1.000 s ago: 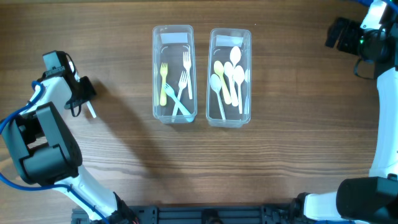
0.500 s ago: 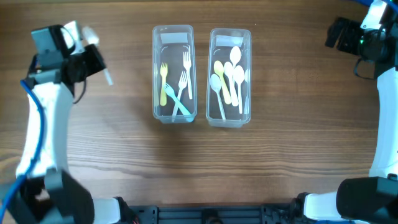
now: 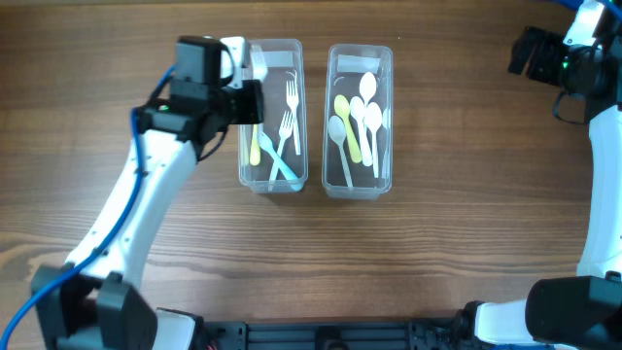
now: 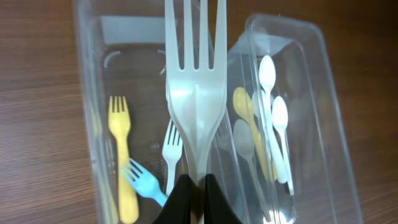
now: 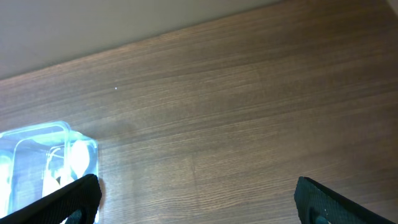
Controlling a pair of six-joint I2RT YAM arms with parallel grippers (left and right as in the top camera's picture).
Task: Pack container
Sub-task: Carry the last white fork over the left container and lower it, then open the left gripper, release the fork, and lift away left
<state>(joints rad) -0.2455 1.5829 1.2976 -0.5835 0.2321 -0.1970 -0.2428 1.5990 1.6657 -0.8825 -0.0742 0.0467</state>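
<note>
The packing looked nearly finished. Two clear boxes stood side by side on the table (image 3: 437, 243). The fork box (image 3: 271, 45) already held a yellow fork (image 4: 120, 155), a blue fork (image 4: 142, 180) and some white forks (image 3: 290, 117). The spoon box (image 3: 392, 117) just beside it held a spread of white, yellow and pale spoons (image 3: 362, 117).

One piece was not yet in. The left gripper (image 4: 193, 186) was clenched on the handle of a white fork (image 4: 194, 93). It held that fork in the air over the fork box, tines pointing toward the box's far end. From the wrist view the fork lined up with the box's length, toward the side nearest the spoon box. How high it hung above the other forks could not be told.

The right gripper (image 5: 196, 202) was spread wide and empty, parked at the far right edge of the table, well apart from both boxes.

No loose cutlery showed on the wood in the overhead view. So what was left seemed to be lowering and releasing this last fork among the others. Whether lids were to follow could not be judged, since none were in view.
</note>
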